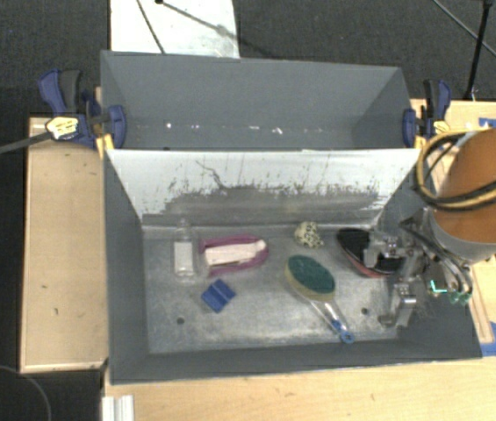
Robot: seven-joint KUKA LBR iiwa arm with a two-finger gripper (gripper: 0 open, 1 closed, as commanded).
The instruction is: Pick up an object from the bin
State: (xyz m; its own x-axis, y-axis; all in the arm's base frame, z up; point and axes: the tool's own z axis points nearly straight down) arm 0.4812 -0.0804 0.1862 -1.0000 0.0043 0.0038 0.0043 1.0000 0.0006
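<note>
**Gripper low at the bin's right end, black-and-red thing the nearest thing to it**

The gripper [394, 312] hung low over the floor of the grey bin [248, 175], hard by its right wall, with the arm's orange-covered wrist above and behind it. Whether it stood wide or narrow could not be told from this angle, and nothing could be seen held in it.

Near it lay a brush [312, 276] with a round green head. The brush's long axis ran on a slant. The blue tip of its handle pointed toward the gripper and lay just to the gripper's left, slightly nearer the bin's front wall. The green head lay farther left and toward the back wall. A short move leftward would likely bring the gripper over the handle, though a grip across it would call for the jaws to be turned square to that slant.

A black-and-red thing [355, 246] lay near the gripper on its back-wall side, a little to the left, close under the arm's wrist. Its shape was partly hidden by the robot's own parts.

Beyond it, farther left, sat a small speckled ball [308, 233]. Well apart from the gripper, toward the bin's left end, lay a pink-and-white tube [234, 253], a small clear bottle [183, 258] and a blue block [218, 296].

Judged from how things lay, no pick had yet been made.
</note>
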